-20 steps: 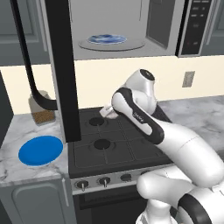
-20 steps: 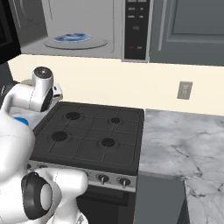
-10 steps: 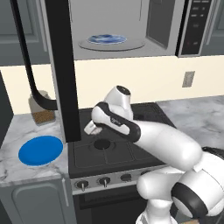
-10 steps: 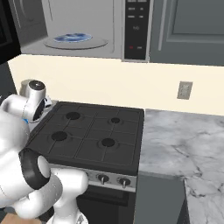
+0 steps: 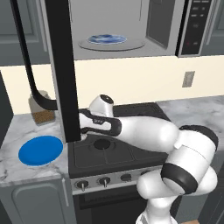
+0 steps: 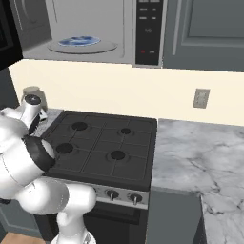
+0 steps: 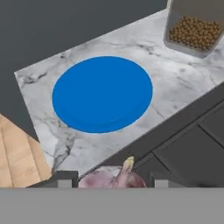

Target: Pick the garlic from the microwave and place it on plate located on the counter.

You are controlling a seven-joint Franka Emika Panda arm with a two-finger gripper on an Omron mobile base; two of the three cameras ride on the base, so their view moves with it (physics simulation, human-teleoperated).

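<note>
In the hand view the pale pinkish garlic (image 7: 109, 178) sits between my two fingertips, so my gripper (image 7: 112, 183) is shut on it. It hangs above the stove's left edge, short of the solid blue plate (image 7: 103, 94). That plate (image 5: 40, 150) lies bare on the marbled counter (image 5: 17, 168) left of the stove. My arm reaches left from the base, and its hand goes behind the edge of the open black microwave door (image 5: 61, 70). The microwave (image 5: 118, 26) hangs above with its cavity open.
A small patterned plate (image 5: 107, 39) rests on the glass turntable (image 5: 131, 44) inside the microwave. A jar of brown bits (image 7: 194, 28) stands at the back of the counter, beyond the blue plate. The black stovetop (image 6: 102, 147) lies to the right, with more counter (image 6: 200, 157) past it.
My arm has swung left and lower, from above the stove's middle to its left edge near the blue plate. The garlic stays in the grip.
</note>
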